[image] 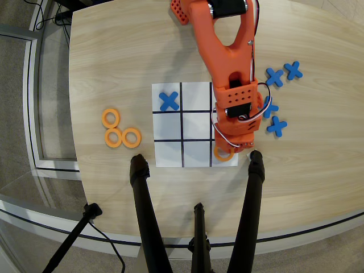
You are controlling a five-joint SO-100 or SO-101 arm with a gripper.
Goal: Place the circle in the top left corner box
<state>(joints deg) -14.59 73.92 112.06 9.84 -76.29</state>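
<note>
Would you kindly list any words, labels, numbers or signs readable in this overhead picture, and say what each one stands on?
No readable text, brand or number anywhere in the overhead view.
The only letter-like marks: blue cross pieces and orange rings lying on the paper grid and the table, shapes rather than print.
The orange arm shows no legible label.

You're looking at an orange plastic arm (227, 51), black servo blocks set inside, perforated wrist housing, red, white and black cables looping beside the end effector (236, 149).

From above, the arm (227, 51) hides the gripper's fingertips, part of the circle (223, 154) and most of the grid's right-hand column (223, 164)
</note>
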